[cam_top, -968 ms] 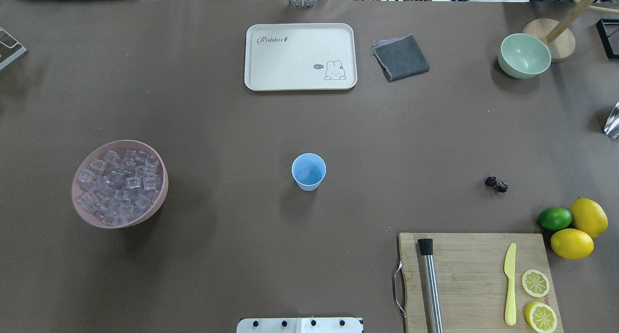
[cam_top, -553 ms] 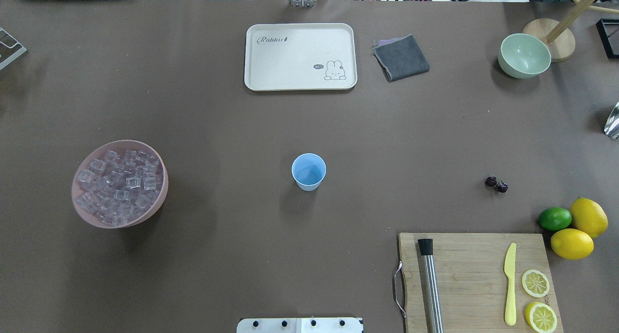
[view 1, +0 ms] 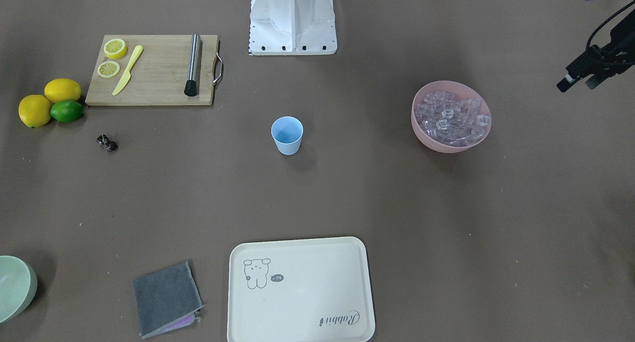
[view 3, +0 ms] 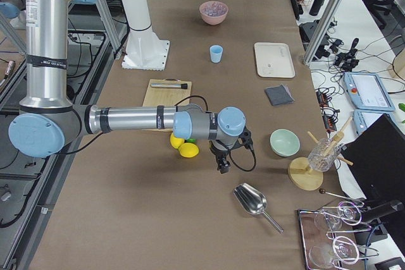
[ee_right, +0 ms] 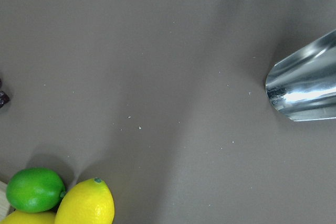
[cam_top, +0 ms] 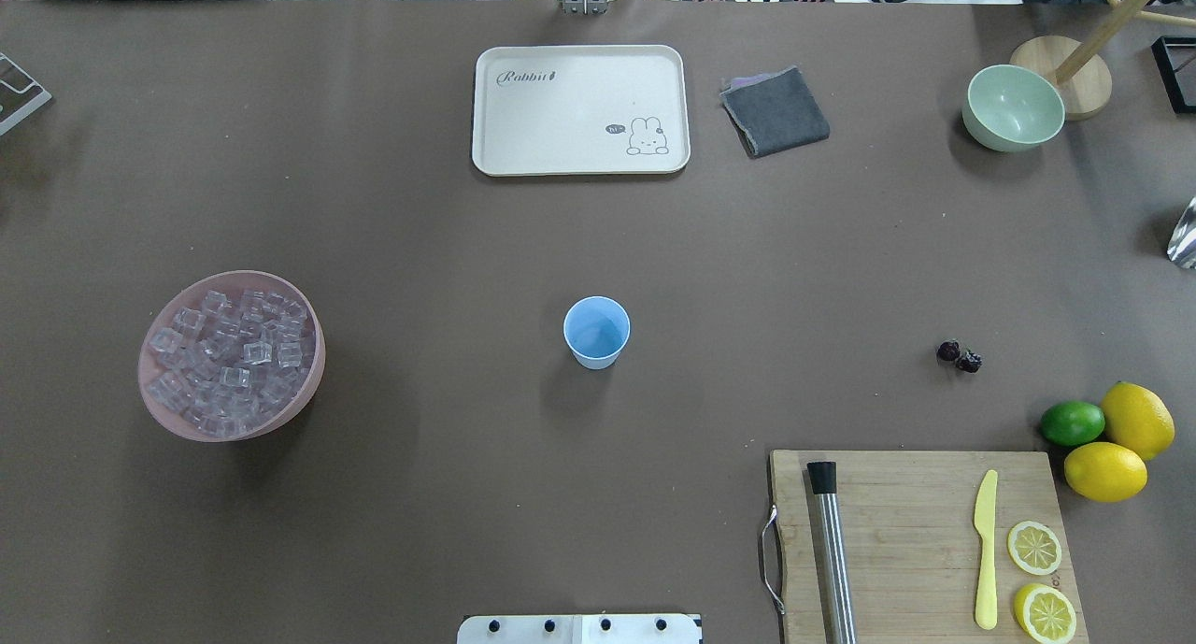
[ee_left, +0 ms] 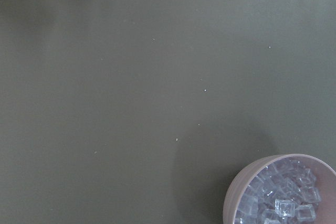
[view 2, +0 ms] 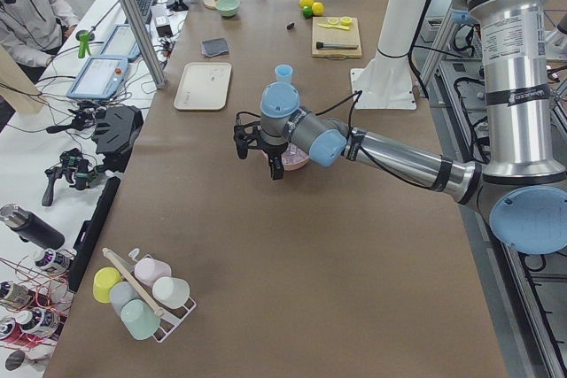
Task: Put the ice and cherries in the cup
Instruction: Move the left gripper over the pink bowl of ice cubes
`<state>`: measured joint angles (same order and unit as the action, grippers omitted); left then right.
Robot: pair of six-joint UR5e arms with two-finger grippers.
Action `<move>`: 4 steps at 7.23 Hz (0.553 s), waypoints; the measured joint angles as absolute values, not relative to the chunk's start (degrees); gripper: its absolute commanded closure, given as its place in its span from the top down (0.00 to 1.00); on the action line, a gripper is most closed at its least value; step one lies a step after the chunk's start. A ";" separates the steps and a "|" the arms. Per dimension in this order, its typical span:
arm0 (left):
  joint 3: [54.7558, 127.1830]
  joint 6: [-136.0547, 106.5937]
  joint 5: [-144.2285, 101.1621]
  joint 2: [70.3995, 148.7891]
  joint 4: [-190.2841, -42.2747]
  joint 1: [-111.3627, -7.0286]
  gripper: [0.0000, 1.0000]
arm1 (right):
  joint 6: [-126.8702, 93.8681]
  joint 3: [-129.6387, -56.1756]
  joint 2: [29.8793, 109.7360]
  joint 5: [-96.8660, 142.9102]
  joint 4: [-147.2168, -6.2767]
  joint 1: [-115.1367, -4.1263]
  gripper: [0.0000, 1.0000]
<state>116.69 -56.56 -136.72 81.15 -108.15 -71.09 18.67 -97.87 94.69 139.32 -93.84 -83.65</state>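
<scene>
Your L gripper (view 1: 576, 84) looks open & empty: ctr it over the ice (view 1: 449, 116), pinch one top cube w/o nudging the pink bowl (view 1: 436, 144).

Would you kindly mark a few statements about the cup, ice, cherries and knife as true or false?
1. The cup stands upright with nothing in it. True.
2. The cherries lie on the cutting board. False: they lie on the bare table, apart from the board.
3. The ice is piled in the pink bowl. True.
4. The yellow knife lies on the tray. False: it lies on the cutting board, beside the lemon slices.
</scene>
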 measured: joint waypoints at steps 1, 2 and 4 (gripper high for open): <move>117.57 -66.29 -132.61 82.34 -108.34 -67.65 0.98 | 18.75 -97.80 94.75 139.22 -93.81 -83.62 1.00; 118.07 -75.03 -128.97 83.36 -108.35 -64.00 0.97 | 18.77 -97.74 94.79 139.16 -93.79 -83.54 1.00; 118.54 -90.60 -121.87 86.14 -108.13 -56.00 0.97 | 18.68 -97.66 94.83 139.21 -93.79 -83.45 1.00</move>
<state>118.54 -90.60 -121.87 86.14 -108.13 -56.00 18.68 -97.66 94.83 139.21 -93.79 -83.45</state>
